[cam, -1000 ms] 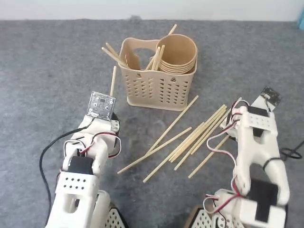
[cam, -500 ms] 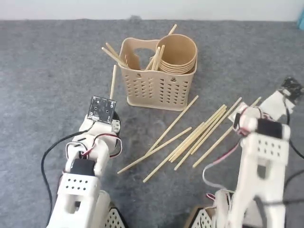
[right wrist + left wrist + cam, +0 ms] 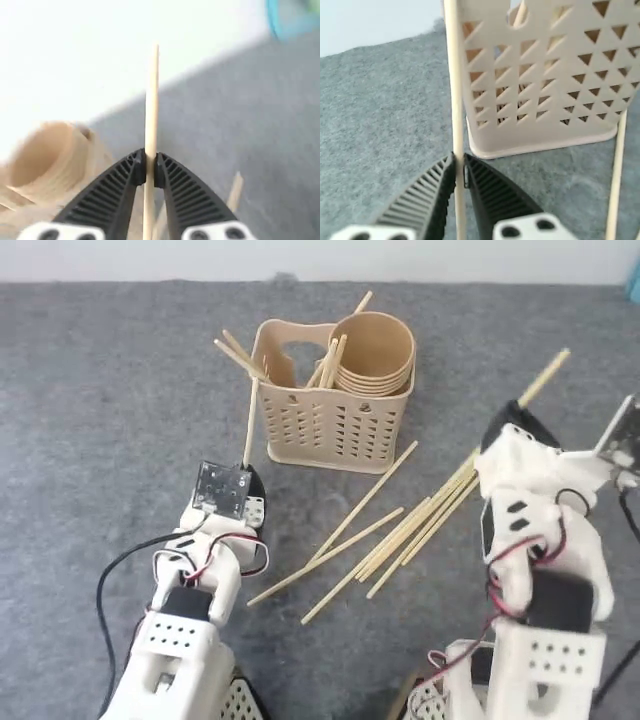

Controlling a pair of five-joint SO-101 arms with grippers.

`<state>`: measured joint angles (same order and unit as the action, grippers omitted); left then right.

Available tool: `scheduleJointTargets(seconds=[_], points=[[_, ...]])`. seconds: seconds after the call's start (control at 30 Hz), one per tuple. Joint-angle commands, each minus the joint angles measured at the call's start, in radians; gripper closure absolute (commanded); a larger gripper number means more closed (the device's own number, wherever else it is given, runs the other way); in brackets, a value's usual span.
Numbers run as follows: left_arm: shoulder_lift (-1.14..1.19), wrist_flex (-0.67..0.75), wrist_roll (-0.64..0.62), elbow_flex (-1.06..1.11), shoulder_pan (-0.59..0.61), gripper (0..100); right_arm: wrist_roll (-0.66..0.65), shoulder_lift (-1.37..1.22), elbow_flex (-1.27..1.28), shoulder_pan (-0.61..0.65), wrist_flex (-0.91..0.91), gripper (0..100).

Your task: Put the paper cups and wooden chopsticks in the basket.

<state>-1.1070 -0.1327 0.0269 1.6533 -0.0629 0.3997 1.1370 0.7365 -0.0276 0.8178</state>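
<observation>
High view shows my left end effector (image 3: 459, 167) pinched on a first chopstick (image 3: 250, 425) just beside the basket (image 3: 330, 425), and my right end effector (image 3: 149, 165) clamping a second chopstick (image 3: 545, 375) above the counter (image 3: 100, 390), free ends leading, I judge, to tip in beside the paper cups (image 3: 372, 350).

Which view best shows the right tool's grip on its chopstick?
Right wrist view: the right tool is shut on the chopstick, gripping it from both sides. The high view shows its far end sticking out past the right arm, with the grip hidden.
</observation>
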Motion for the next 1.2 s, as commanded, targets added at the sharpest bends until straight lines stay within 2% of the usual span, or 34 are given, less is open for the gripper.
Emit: scheduleJointTargets(seconds=[0.0,0.33,0.5,0.6,1.0,1.17], points=[[-0.032,0.103,-0.023,0.015,-0.011,99,-0.021,0.070,-0.017,0.102,-0.128,99.1],[-0.032,0.141,-0.023,0.025,-0.003,99,-0.029,0.077,-0.018,0.417,-0.518,99.0],[-0.034,0.132,-0.020,0.027,-0.012,99,-0.213,0.008,-0.084,0.504,-0.610,99.0],[-0.034,0.132,-0.020,0.027,-0.012,99,-0.278,-0.119,-0.183,0.509,-0.613,98.9],[-0.032,0.138,-0.018,0.027,-0.012,99,-0.281,-0.785,-0.784,0.507,-0.602,98.9],[-0.032,0.140,-0.018,0.027,-0.012,99,-0.281,-0.984,-0.888,0.507,-0.601,98.8]])
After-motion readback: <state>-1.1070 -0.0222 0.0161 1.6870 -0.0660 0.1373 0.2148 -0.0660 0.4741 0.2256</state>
